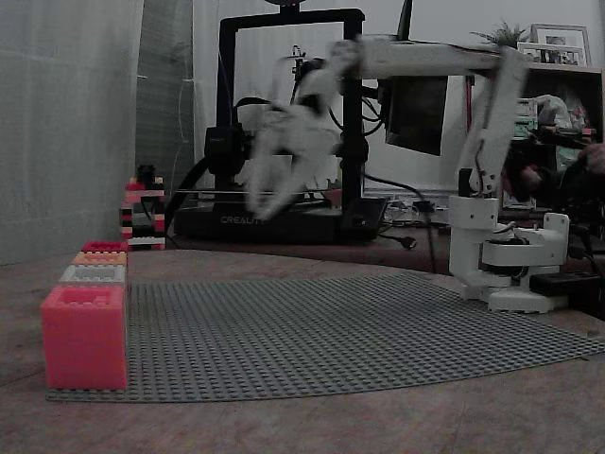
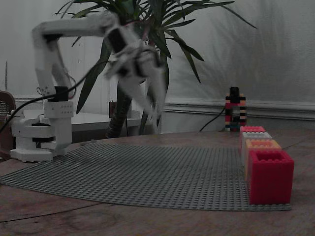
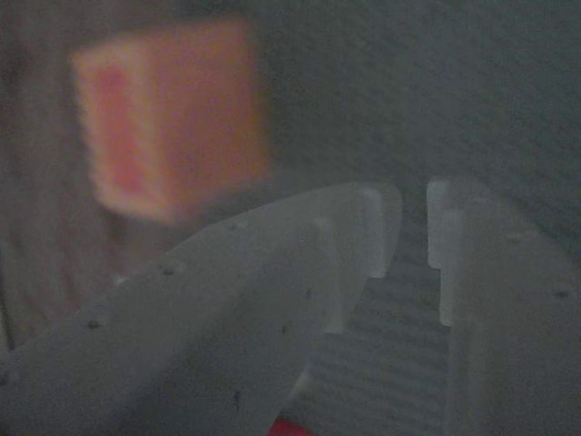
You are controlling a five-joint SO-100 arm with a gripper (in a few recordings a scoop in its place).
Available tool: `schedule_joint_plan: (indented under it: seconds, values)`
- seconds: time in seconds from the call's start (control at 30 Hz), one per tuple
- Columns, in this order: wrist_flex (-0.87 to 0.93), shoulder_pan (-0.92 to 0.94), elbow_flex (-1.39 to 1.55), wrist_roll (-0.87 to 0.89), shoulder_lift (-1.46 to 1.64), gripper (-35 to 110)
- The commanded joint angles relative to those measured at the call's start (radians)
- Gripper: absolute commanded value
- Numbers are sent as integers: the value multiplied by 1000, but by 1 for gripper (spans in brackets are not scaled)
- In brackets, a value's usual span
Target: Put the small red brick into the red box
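The gripper (image 3: 413,232) hangs in the air above the grey studded baseplate (image 1: 359,331), blurred in both fixed views. In the wrist view its fingertips stand almost together with only a narrow slit between them; they clamp nothing. A sliver of red (image 3: 292,427) shows low between the fingers at the bottom edge of that view; it may be the small red brick, but the picture is too blurred to be sure. The boxes stand in one row at the plate's edge, well apart from the gripper and lower than it. Four boxes can be counted: the red box (image 2: 269,177) at one end, then an orange box (image 2: 261,144), a grey box (image 2: 256,135) and a pinkish box (image 2: 252,129). The coming move turns on drawing the empty gripper back toward the arm's base, away from the boxes.
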Motion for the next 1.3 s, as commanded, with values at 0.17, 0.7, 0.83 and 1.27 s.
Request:
schedule_joint_plan:
  seconds: [0.17,0.7,0.83,1.27]
  values:
    - [52,-72,538,51,684,0]
    - [270,-74,795,130,1152,0]
    - [293,-80,792,146,1157,0]
    - [305,-80,790,160,1157,0]
